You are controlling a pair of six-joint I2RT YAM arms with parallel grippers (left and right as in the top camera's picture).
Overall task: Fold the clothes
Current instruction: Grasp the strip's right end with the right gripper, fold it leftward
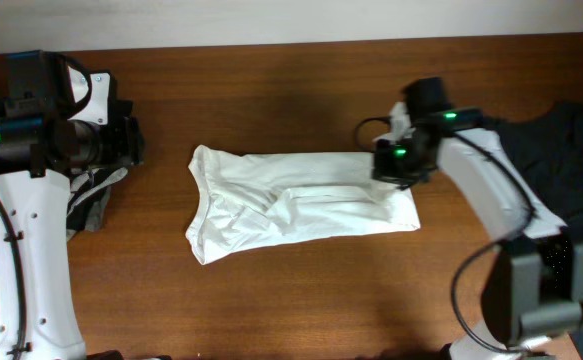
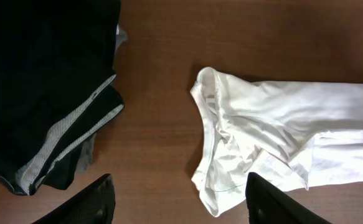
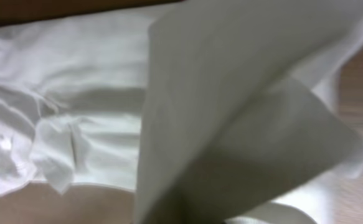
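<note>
**A:** What's the right gripper (image 1: 397, 170) up to?

**B:** Pinching the right end of the white garment (image 1: 291, 205), far as I can see. Its wrist cam is full of a raised flap of cloth (image 3: 231, 112), and the fingers themselves are hidden. The rest lies crumpled mid-frame on the wooden table (image 1: 271, 300).

**A:** And the left one?

**B:** The left gripper (image 2: 184, 202) is spread wide with nothing in it, at the frame's left over bare wood. It's between the garment's bunched left end and a dark striped clothes pile (image 2: 44, 93). There's a black garment (image 1: 571, 140) at the right edge too.
</note>
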